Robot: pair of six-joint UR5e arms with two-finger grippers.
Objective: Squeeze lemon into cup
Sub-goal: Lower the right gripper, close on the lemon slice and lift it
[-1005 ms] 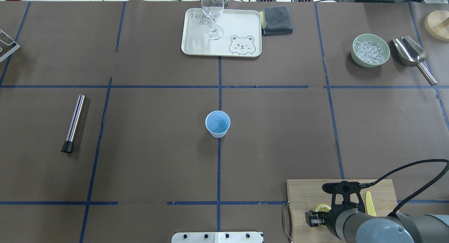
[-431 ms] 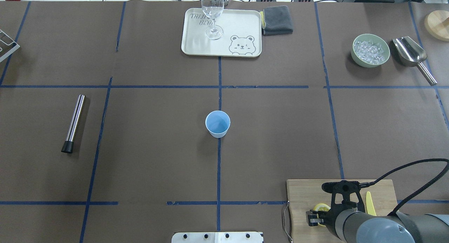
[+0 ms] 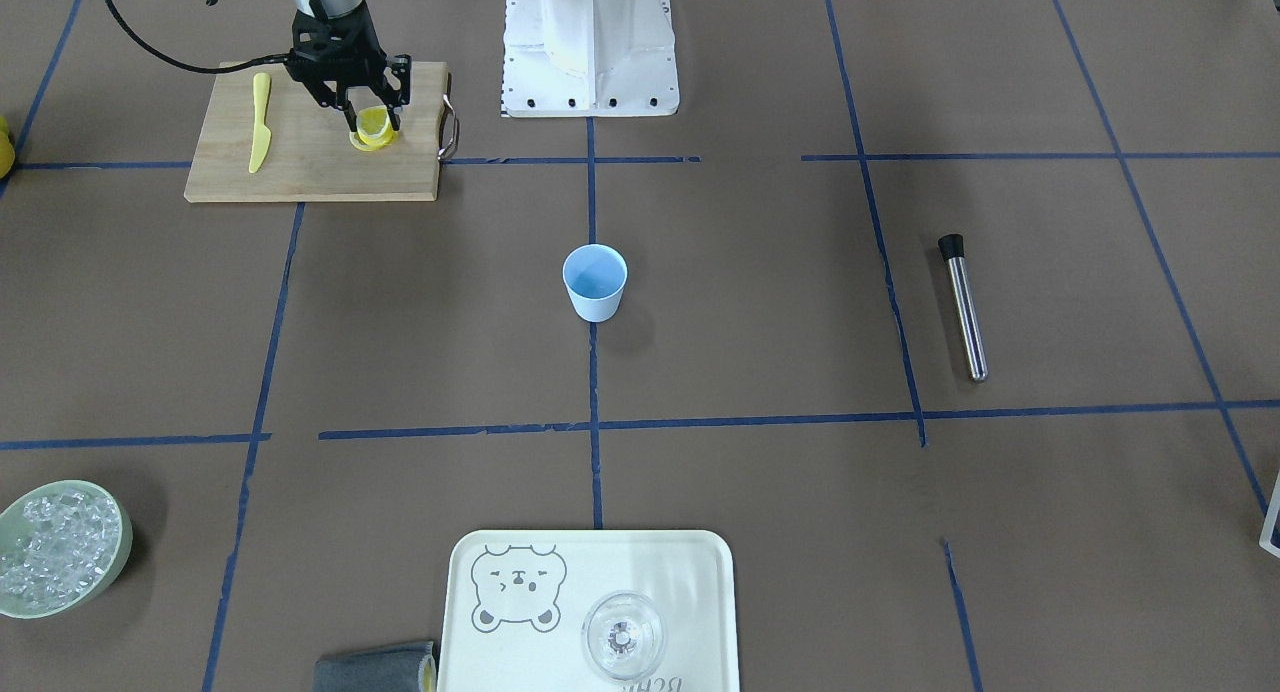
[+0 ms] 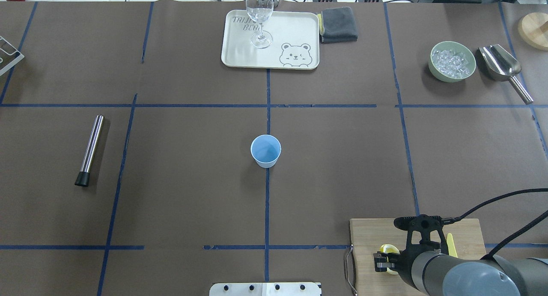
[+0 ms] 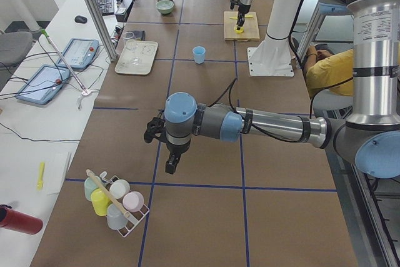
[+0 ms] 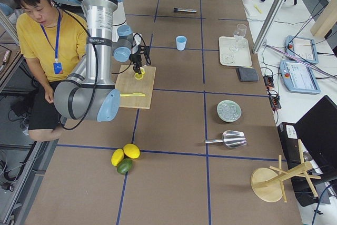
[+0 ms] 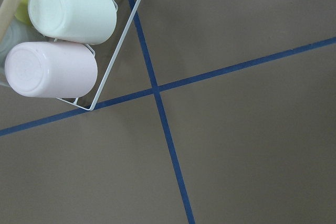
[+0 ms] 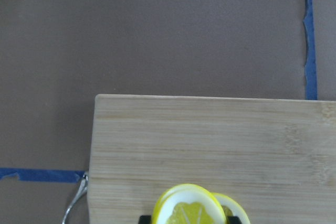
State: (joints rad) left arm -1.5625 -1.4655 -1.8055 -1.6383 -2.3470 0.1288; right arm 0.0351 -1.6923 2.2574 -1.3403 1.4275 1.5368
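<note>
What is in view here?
yellow toy lemon piece: one, yellow, in right jaws
light-blue tapered cup: one, blue, centre
wooden cutting board: one, tan, robot's right
yellow toy knife: one, yellow, on board
slim steel rod: one, silver, robot's left
cream bear tray: one, cream, far edge
clear wine glass: one, clear, on tray
grey cloth: one, grey, beside tray
pale green ice bowl: one, green, far right
steel scoop: one, silver, beside bowl
right gripper: one, black, gripping lemon
left gripper: one, black, state unclear
</note>
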